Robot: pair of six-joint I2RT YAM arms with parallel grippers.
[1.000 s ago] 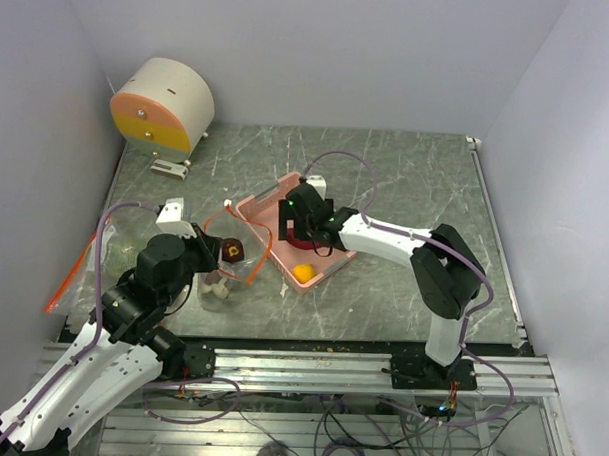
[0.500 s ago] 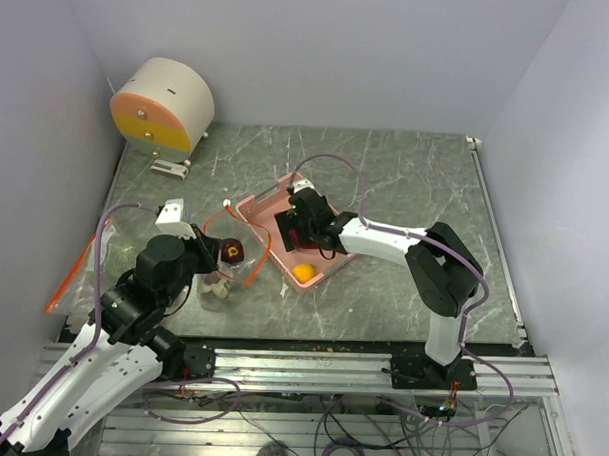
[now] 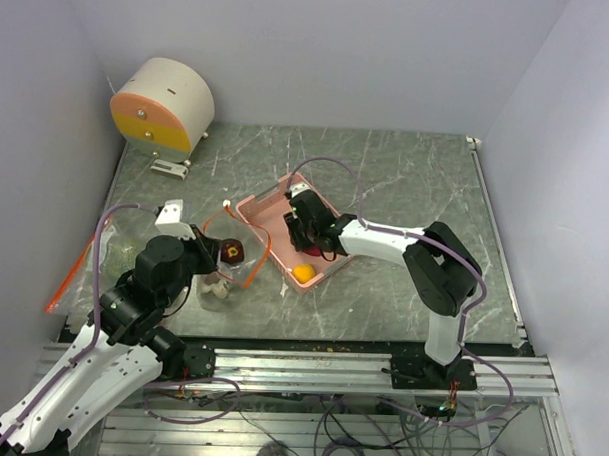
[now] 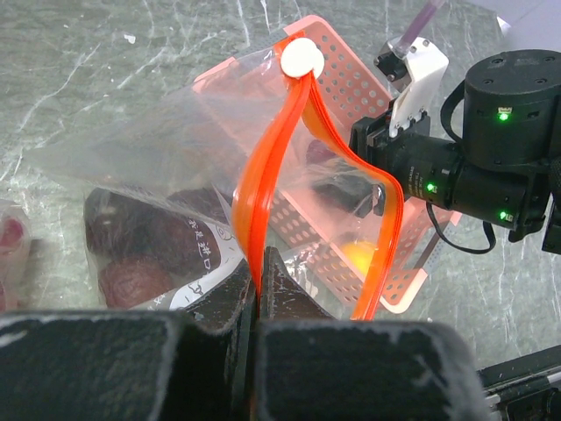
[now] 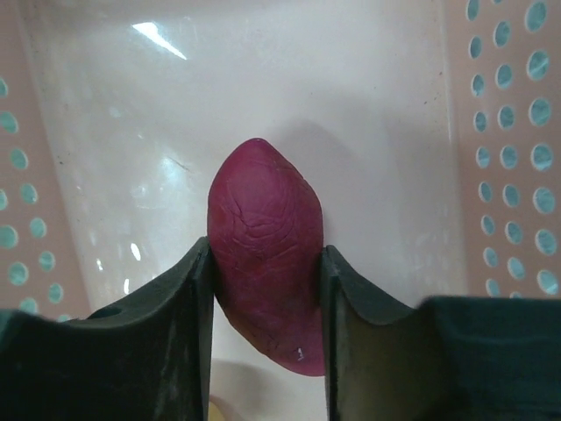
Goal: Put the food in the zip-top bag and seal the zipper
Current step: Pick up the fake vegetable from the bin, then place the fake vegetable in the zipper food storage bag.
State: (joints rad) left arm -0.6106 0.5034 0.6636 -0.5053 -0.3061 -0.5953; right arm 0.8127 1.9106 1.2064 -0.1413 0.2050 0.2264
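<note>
- right jaws are clamped on the magenta piece (image 5: 263, 281), one finger pressed to each side; it's down inside the pink basket (image 5: 500, 132), over the smooth floor; can't tell if it's resting on the floor or just off it
- orange fruit (image 3: 302, 274) sits in the basket's near corner, just beside the right jaws
- left jaws are pinched tight on the zipper (image 4: 272, 175), low on its near side; the strip loops up from there to a round white tab (image 4: 300, 58) and back down, so the mouth of the bag (image 4: 140, 158) gapes toward the basket
- bag is just left of the basket; from the left wrist view its mouth overlaps the basket's rim
- dark reddish-purple food (image 4: 131, 254) lies in the bottom of the bag behind a printed label; a whitish lump (image 3: 217, 291) shows there too from above
- desk (image 3: 416, 182) is green and marble-looking; a white-and-orange drum (image 3: 164, 105) stands at the back left corner, well apart from the rest
</note>
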